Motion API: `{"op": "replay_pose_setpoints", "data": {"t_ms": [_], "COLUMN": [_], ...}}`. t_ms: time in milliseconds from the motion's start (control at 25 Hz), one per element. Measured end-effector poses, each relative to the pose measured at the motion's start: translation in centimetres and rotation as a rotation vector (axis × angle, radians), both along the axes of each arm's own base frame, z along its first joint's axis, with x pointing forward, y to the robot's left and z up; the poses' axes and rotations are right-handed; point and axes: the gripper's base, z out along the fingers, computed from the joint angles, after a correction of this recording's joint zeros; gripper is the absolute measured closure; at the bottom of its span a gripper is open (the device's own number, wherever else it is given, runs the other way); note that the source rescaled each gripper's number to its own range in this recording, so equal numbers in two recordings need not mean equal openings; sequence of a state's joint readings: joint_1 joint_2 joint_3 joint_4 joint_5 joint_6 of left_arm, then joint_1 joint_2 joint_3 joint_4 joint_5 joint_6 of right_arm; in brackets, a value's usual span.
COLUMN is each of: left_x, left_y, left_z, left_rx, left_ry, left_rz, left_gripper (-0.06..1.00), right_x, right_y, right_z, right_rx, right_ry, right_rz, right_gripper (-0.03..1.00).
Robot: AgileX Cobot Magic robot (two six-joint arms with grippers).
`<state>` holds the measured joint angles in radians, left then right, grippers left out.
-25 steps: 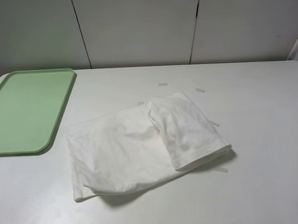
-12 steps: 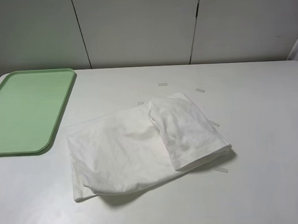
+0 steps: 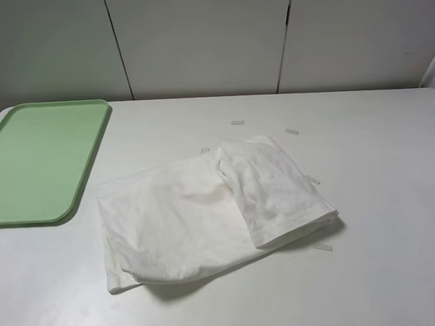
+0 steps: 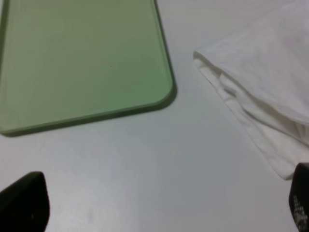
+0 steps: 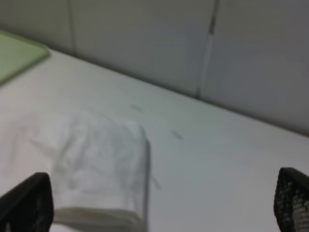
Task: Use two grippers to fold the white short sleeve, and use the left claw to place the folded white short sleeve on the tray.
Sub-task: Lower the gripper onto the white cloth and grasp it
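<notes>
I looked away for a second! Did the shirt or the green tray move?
No, nothing visibly changed. The white T-shirt lies partly folded on the table, next to the green tray and not on it, just as before.

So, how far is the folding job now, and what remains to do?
Done: the white short sleeve lies in layers on the table, one flap folded over the rest, though loosely. In hand: nothing; the left gripper and the right gripper are both open and off the cloth. Left: perhaps a tidier fold, then the left gripper must carry it to the tray, which holds nothing yet.
</notes>
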<state>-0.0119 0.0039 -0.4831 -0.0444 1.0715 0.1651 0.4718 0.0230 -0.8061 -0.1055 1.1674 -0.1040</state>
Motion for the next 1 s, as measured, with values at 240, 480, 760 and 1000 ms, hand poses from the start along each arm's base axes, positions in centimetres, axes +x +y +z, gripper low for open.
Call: {"op": "replay_pose_setpoints", "data": {"t_ms": [240, 480, 760, 1000], "left_x": [0.0, 0.0, 0.0, 0.0], "left_y": [0.0, 0.0, 0.0, 0.0], "left_z": [0.0, 0.0, 0.0, 0.0], "left_rx": [0.002, 0.002, 0.002, 0.002], "left_ry": [0.0, 0.0, 0.0, 0.0], "left_rz": [0.001, 0.001, 0.001, 0.001], "left_gripper": [-0.06, -0.06, -0.06, -0.06], "right_x": [1.2, 2.5, 3.5, 3.6], "right_y": [1.5, 2.3, 2.9, 3.0], "right_z": [-2.0, -3.8, -5.9, -6.8], "right_rx": [0.062, 0.047, 0.01, -0.014], "right_ry": [-0.001, 0.029, 0.096, 0.146], "right_rz": [0.071, 0.091, 0.099, 0.098], "right_gripper": [-0.03, -0.03, -0.03, -0.03]}}
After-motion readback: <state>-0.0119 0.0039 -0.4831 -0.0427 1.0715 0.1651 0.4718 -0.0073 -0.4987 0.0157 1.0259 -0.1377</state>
